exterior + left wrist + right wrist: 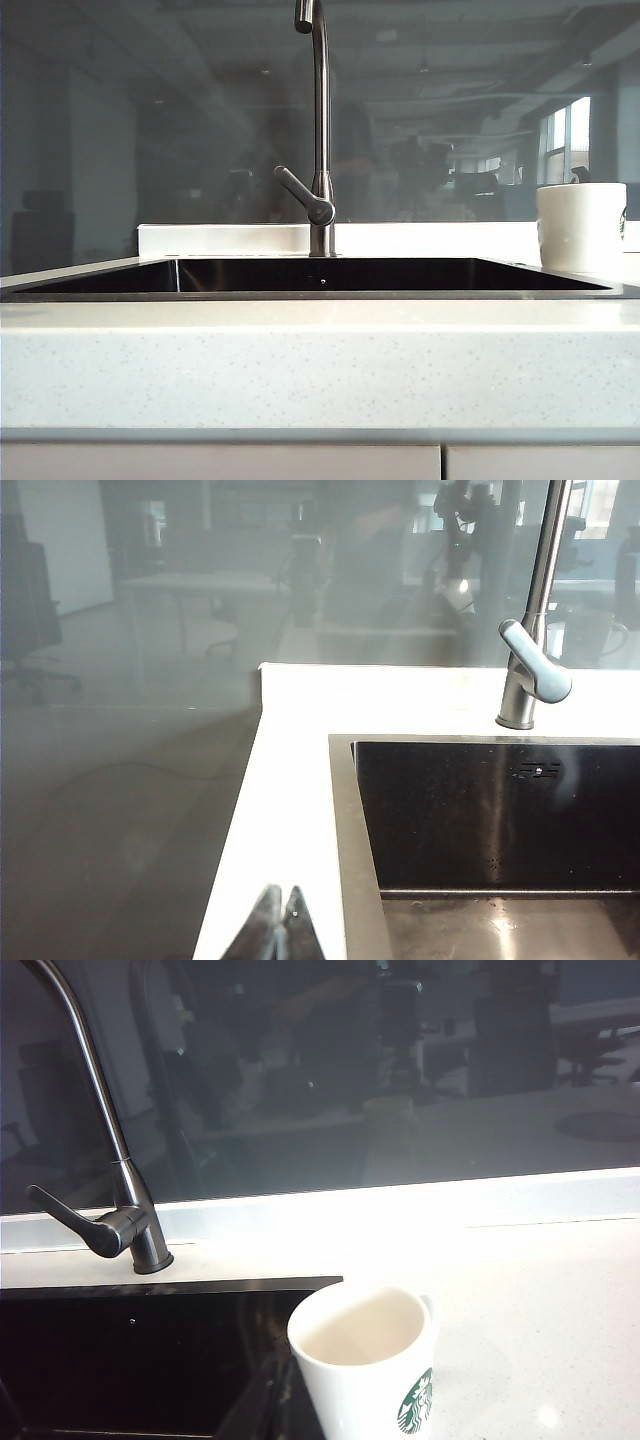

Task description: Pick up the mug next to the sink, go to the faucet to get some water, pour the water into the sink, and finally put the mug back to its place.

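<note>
The white mug [580, 228] with the green logo stands upright and empty on the countertop, right of the sink [320, 294]. The steel faucet [320, 120] rises behind the sink's middle, its lever angled to the left. In the right wrist view my right gripper [283, 1410] is shut, its dark fingers close beside the mug [365, 1370] over the corner of the sink [150, 1360]; I cannot tell whether they touch. My left gripper [280, 905] is shut and holds nothing, above the white counter beside the sink's metal rim [345, 830]. Neither gripper shows in the exterior view.
A glass wall runs right behind the counter's back edge and the faucet [535, 630]. The speckled countertop [320, 360] forms a broad front ledge, and more of the countertop [540, 1300] spreads beyond the mug. The counter's outer edge [235, 830] drops off near the left gripper.
</note>
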